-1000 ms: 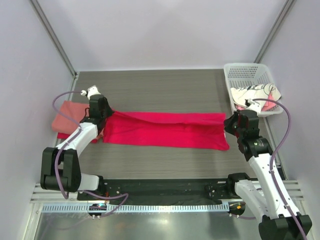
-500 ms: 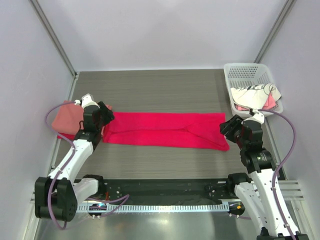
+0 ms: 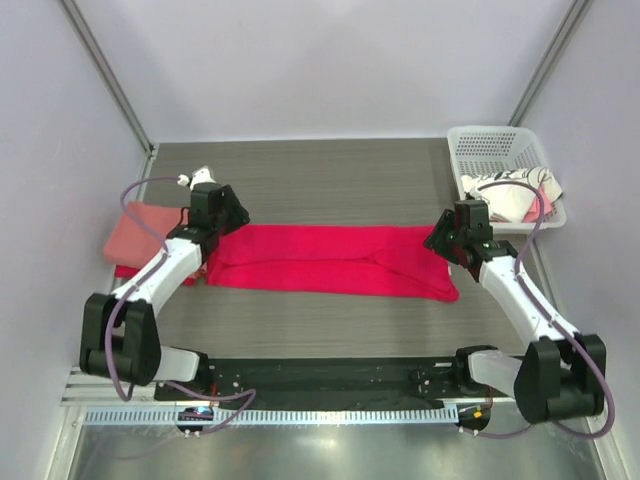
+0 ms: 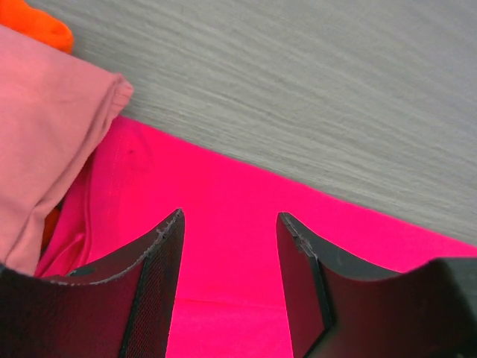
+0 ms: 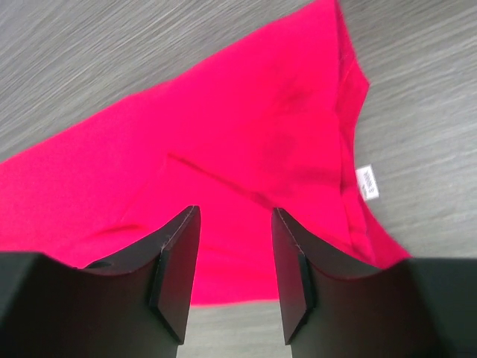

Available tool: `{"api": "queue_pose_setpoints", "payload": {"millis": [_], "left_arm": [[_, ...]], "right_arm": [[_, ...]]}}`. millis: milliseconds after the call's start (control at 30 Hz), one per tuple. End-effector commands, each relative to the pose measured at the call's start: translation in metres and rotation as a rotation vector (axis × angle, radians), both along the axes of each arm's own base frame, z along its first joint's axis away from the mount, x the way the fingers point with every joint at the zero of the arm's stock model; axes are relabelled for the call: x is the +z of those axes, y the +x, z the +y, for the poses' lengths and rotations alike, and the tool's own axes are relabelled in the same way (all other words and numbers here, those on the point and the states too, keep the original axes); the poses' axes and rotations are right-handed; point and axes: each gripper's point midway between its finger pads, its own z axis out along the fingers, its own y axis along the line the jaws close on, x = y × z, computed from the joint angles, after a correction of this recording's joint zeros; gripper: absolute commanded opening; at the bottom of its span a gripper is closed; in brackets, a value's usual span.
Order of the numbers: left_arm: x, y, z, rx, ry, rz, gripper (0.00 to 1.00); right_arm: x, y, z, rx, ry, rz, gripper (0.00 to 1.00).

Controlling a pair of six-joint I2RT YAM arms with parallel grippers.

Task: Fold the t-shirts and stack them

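The bright crimson t-shirt (image 3: pixel 330 258) lies flat on the table as a long folded strip, its small white label (image 5: pixel 368 183) near the right end. My left gripper (image 3: pixel 230 216) hovers open over the strip's left end (image 4: pixel 223 186), nothing between its jaws. My right gripper (image 3: pixel 441 241) hovers open over the right end (image 5: pixel 246 134), also empty. A folded salmon-pink t-shirt (image 3: pixel 135 233) lies at the far left on a red one (image 3: pixel 122 270), touching the crimson strip's left end. The white dark-printed t-shirt (image 3: pixel 515 193) sits in the basket.
The white lattice basket (image 3: pixel 490 145) stands at the back right corner. Metal frame posts rise at the back left and back right. A dark mat and rail run along the near edge by the arm bases. Bare grey table (image 4: pixel 313 97) shows beyond the shirt.
Both grippers were shut on the crimson shirt's ends a second ago and have opened and let go. The strip now lies flat, and both grippers have shifted slightly toward its middle.
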Motion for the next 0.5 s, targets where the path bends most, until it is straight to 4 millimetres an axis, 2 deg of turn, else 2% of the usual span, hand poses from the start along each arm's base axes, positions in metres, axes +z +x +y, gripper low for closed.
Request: {"api": "queue_pose_setpoints", "payload": {"millis": [0,67,100,167,200,233,333,400,433,467], "left_arm": [[-0.010,0.003,-0.008,-0.031,-0.009,0.075,0.54],[-0.018,0.007,-0.009,-0.032,0.002,0.110,0.54],[-0.025,0.003,-0.008,-0.032,0.019,0.153,0.54],[-0.026,0.007,-0.008,-0.037,0.039,0.181,0.55],[-0.038,0.002,-0.005,-0.043,0.064,0.241,0.54],[-0.038,0.006,-0.005,-0.043,0.074,0.255,0.54],[-0.056,0.004,-0.003,-0.040,0.099,0.324,0.54],[-0.066,0.003,-0.005,-0.042,0.086,0.352,0.54],[-0.075,0.002,-0.007,-0.048,0.082,0.377,0.54],[-0.080,0.002,-0.009,-0.052,0.079,0.390,0.53]], "right_arm": [[0.009,0.034,-0.010,-0.083,-0.041,-0.061,0.49],[-0.001,0.040,-0.015,-0.119,-0.054,-0.033,0.48],[-0.013,0.042,-0.019,-0.138,-0.081,-0.001,0.47],[-0.022,0.045,-0.024,-0.168,-0.102,0.028,0.45],[-0.025,0.047,-0.025,-0.177,-0.109,0.034,0.44],[-0.036,0.050,-0.029,-0.189,-0.130,0.060,0.44],[-0.048,0.059,-0.030,-0.200,-0.141,0.094,0.42],[-0.052,0.064,-0.029,-0.191,-0.146,0.112,0.41],[-0.046,0.071,-0.028,-0.188,-0.147,0.102,0.41],[-0.053,0.072,-0.030,-0.187,-0.161,0.126,0.41]]}}
